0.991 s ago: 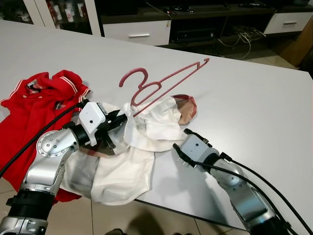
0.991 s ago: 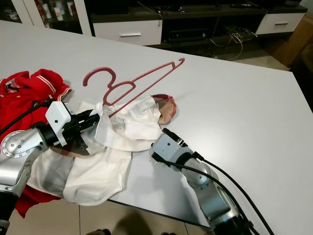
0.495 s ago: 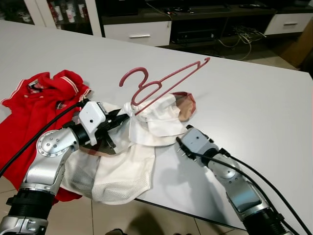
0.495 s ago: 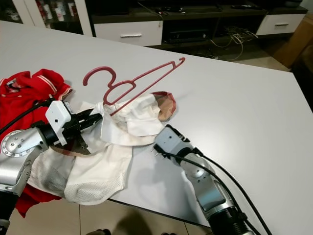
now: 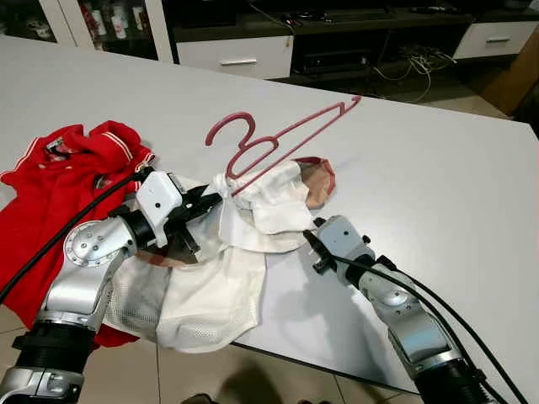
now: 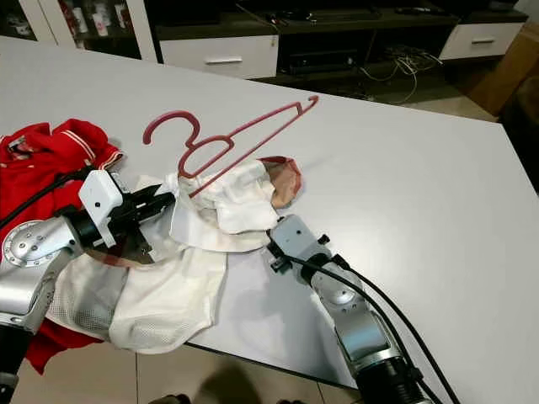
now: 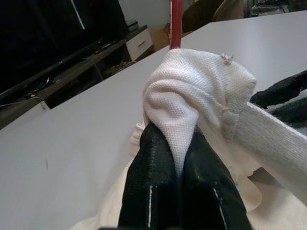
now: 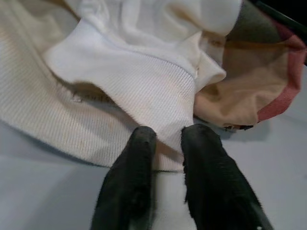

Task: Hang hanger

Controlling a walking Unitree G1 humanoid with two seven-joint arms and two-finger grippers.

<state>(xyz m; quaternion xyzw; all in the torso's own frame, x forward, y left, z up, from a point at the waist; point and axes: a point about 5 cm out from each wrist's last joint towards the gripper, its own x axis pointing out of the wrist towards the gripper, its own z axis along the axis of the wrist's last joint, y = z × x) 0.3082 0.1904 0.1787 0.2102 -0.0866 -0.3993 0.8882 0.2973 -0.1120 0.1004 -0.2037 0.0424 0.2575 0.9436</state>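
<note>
The left hand (image 5: 210,200) pinches the white shirt (image 5: 253,215), propping the hanger (image 5: 278,139) above it; the right hand (image 8: 165,143), slightly parted, noses its hem on the worktop (image 5: 438,168).

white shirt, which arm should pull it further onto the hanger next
Right. The right gripper is open with its fingertips at the white shirt's ribbed edge, free to grab it. The left gripper is shut on bunched shirt by the hanger, steadying it.

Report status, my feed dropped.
Left gripper shut on white shirt beside hanger. Right gripper at shirt's ribbed hem, fingers slightly apart. Hanger partly inside shirt, tilted up. Red shirt lies alongside.
</note>
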